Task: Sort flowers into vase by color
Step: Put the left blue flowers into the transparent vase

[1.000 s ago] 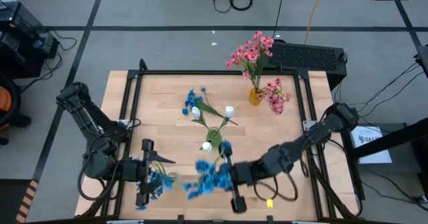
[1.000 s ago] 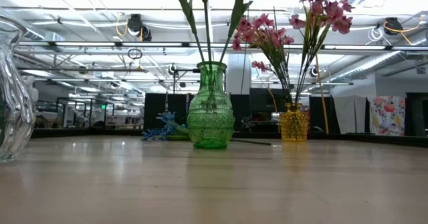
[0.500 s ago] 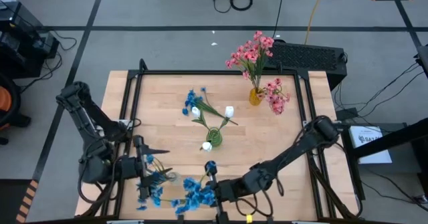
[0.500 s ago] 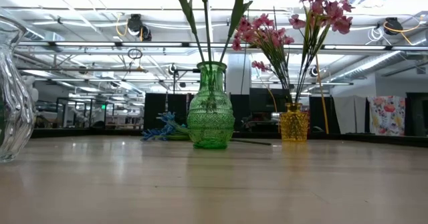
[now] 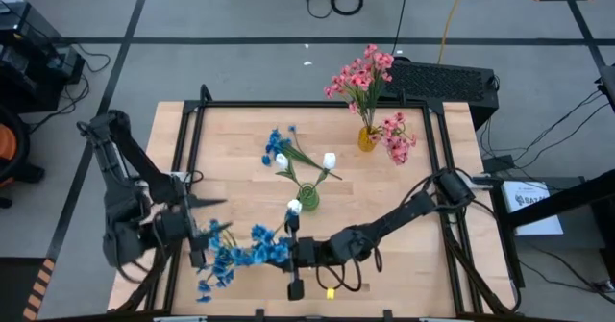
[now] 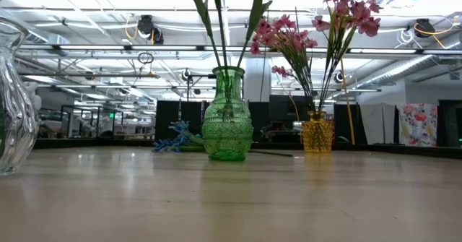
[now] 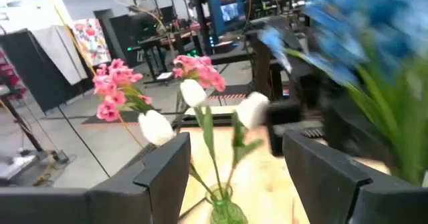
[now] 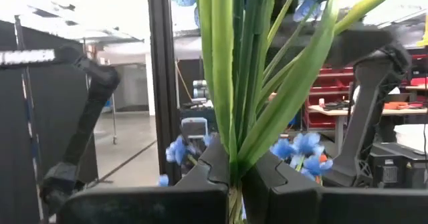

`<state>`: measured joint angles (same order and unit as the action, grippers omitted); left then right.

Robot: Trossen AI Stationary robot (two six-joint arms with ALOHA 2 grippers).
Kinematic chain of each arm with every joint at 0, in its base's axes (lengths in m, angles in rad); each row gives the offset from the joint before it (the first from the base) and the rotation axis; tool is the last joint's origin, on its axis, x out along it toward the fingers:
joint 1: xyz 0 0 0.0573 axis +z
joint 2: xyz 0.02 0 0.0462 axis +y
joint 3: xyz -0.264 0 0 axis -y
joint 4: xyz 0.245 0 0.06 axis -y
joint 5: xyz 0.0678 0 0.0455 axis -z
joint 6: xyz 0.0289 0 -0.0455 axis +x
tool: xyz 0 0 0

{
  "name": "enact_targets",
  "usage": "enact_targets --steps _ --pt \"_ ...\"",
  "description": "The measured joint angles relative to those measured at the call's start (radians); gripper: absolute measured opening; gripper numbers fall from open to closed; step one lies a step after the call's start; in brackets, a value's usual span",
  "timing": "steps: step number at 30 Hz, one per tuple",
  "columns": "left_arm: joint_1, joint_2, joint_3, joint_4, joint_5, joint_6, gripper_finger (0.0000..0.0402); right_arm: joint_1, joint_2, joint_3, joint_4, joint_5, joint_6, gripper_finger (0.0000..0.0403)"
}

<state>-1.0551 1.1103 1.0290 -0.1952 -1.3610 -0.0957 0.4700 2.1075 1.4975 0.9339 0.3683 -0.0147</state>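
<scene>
Right pincer [image 5: 291, 255] grips a blue flower bunch [image 5: 252, 254] by its stems at the near left of the bench [image 5: 423, 192]. Left pincer [image 5: 197, 235] spread wide, just left of the blooms. Green vase [image 5: 307, 194] holds white buds mid-bench.

the room was bright and evenly lit from long ceiling strip lights [image 6: 86, 0], which burned out to white in the low view. shadows on the pale wooden tabletop [image 5: 240, 130] were faint. the clear glass vase [image 6: 14, 97] caught glare at the frame's edge. in the left wrist view the blue flower cluster [image 7: 374, 23] smeared with motion blur, background soft.
</scene>
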Motion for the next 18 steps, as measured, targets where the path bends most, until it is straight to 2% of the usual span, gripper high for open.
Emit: enact_targets --steps 5,12,15,18 --pt "0.084 -0.13 0.0 0.005 0.102 0.069 0.0215 0.001 -0.001 0.0 -0.002 -0.001 -0.038 0.0004" --pt "0.231 -0.266 -0.003 -0.006 0.341 0.184 0.0179 0.029 -0.016 0.0 -0.01 0.008 -0.086 0.0004" --pt "0.265 -0.289 -0.038 -0.008 0.441 0.187 0.0165 0.054 -0.022 0.0 -0.055 0.06 -0.123 0.0004" --pt "0.271 -0.296 -0.101 0.02 0.467 0.182 0.0153 0.082 -0.03 0.0 -0.096 0.142 -0.167 0.0004"
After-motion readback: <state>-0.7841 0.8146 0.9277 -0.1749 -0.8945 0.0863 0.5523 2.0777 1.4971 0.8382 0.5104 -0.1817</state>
